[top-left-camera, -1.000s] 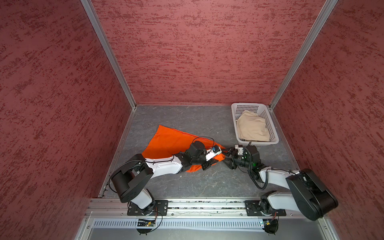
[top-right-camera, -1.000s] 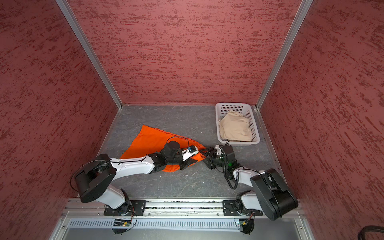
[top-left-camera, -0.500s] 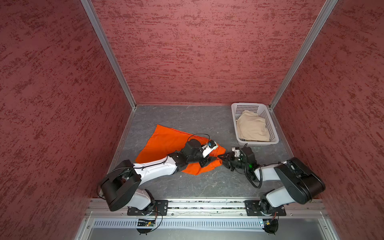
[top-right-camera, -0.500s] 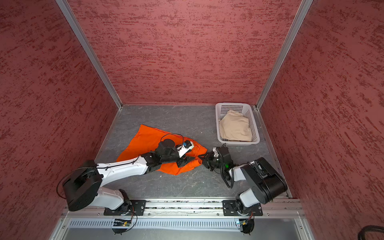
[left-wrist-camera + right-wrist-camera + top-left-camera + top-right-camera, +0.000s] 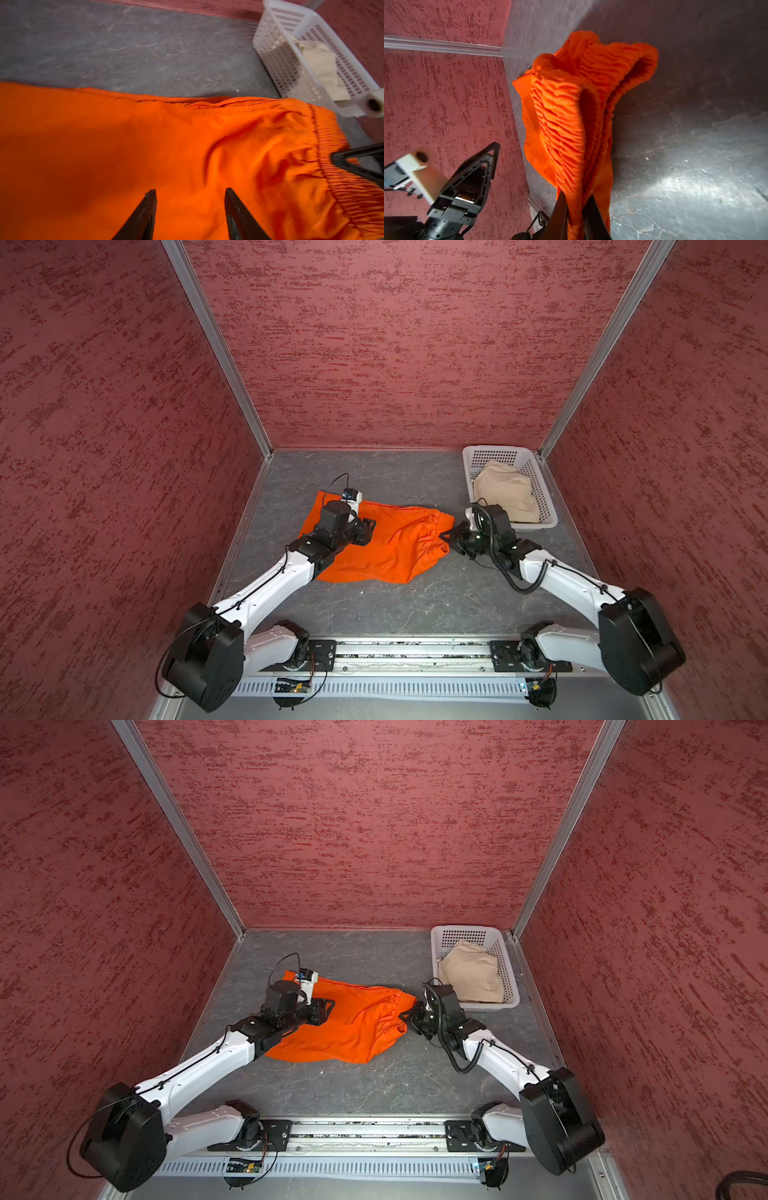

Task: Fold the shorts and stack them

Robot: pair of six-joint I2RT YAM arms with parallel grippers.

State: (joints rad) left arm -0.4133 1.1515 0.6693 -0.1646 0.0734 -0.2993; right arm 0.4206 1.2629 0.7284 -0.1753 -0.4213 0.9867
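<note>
Over the last second, drawn apart: from a tight huddle at one corner of the orange shorts (image 5: 395, 543) to the waistband end and above the left-middle of them.

At the right pincer (image 5: 445, 536): clamped now on the gathered waistband, with ribbed orange cloth bunched between the jaws in the right wrist view. Wide open a second ago, so a fresh grip.

At the left pincer (image 5: 190, 191): jaws apart with nothing between them, moving fast well above the left-middle part of the cloth, having let go and backed off toward the left.

As for the orange shorts: no longer a slanted, bunched wedge. Pulled out broader across the middle of the tabletop (image 5: 415, 605), waistband end toward the white basket (image 5: 549, 506), leg end toward the left, still creased near the waistband.

In that basket, at the far right corner: the beige shorts (image 5: 505, 497), crumpled and untouched.

By this reading, spreading nearly done, folding not begun, stacking far off. Next, probably: laying the waistband flat, then taking an edge with the free pincer to bring one half over the other. Worth watching: dragging the whole garment sideways with only one end pinned.
</note>
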